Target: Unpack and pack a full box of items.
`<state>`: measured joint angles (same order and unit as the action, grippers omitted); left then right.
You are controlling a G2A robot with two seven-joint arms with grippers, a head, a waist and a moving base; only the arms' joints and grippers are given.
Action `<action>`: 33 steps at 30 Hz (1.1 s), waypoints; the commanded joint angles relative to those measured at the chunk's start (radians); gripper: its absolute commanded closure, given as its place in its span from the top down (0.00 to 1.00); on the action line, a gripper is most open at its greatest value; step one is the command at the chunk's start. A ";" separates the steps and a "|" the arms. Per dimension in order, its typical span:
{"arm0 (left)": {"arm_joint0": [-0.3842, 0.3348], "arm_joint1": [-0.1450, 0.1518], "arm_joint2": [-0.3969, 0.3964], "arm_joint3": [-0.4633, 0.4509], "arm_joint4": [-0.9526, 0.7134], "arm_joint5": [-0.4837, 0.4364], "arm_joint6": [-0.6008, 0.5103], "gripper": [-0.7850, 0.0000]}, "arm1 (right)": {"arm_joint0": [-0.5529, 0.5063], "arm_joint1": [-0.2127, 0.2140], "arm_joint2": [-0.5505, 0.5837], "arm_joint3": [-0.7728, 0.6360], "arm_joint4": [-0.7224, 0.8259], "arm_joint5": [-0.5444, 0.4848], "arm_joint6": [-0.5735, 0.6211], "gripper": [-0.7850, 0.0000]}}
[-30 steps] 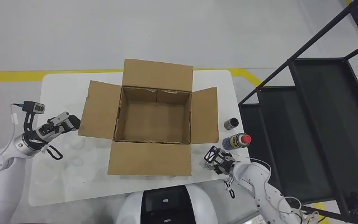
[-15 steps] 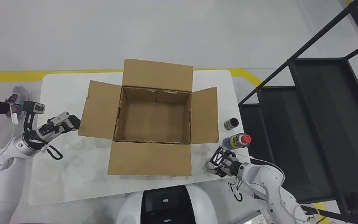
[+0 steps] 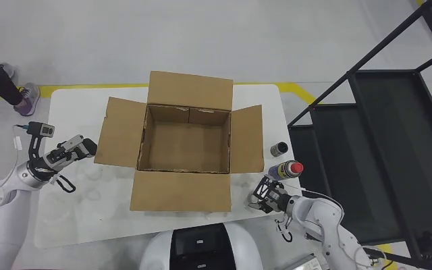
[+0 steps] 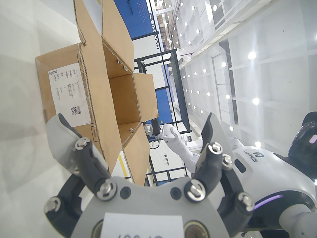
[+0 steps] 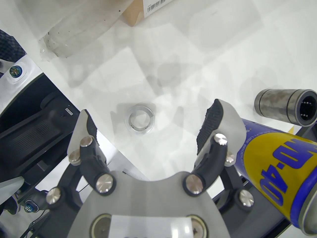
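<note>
Right gripper [image 5: 151,111] gapes wide and empty, a clear ring [image 5: 140,121] lying just ahead between its fingers; left gripper [image 4: 135,122], likewise open and empty, faces the box [image 4: 99,115].

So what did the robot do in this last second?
The right arm's fingers shifted slightly toward the near edge of the table and now hang open above a small clear ring. Nothing was grabbed or released. The left arm's fingers, the cardboard box, the spray can and the metal cylinder stayed put.
</note>
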<state>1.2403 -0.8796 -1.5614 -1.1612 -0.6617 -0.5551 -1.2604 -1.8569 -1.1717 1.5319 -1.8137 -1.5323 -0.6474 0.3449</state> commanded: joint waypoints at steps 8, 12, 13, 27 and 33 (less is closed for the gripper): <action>0.000 0.000 0.000 0.000 0.000 0.000 0.000 1.00 | 0.023 0.002 -0.014 0.045 -0.001 0.001 0.040 1.00; 0.000 0.000 0.000 0.000 0.000 0.000 0.000 1.00 | 0.048 0.003 -0.033 0.089 0.001 -0.004 0.043 1.00; 0.000 0.000 0.000 0.000 0.000 0.000 0.000 1.00 | 0.053 0.003 -0.037 0.099 0.007 -0.003 0.037 1.00; 0.000 0.000 0.000 0.000 0.000 0.000 0.000 1.00 | 0.101 0.010 -0.065 0.196 0.021 0.004 0.013 0.42; 0.000 0.000 0.000 0.000 0.000 0.000 0.000 1.00 | 0.109 0.014 -0.075 0.210 0.018 0.015 0.011 0.38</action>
<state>1.2403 -0.8796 -1.5614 -1.1612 -0.6617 -0.5551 -1.2604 -1.7494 -1.1584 1.4591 -1.6071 -1.5098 -0.6361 0.3549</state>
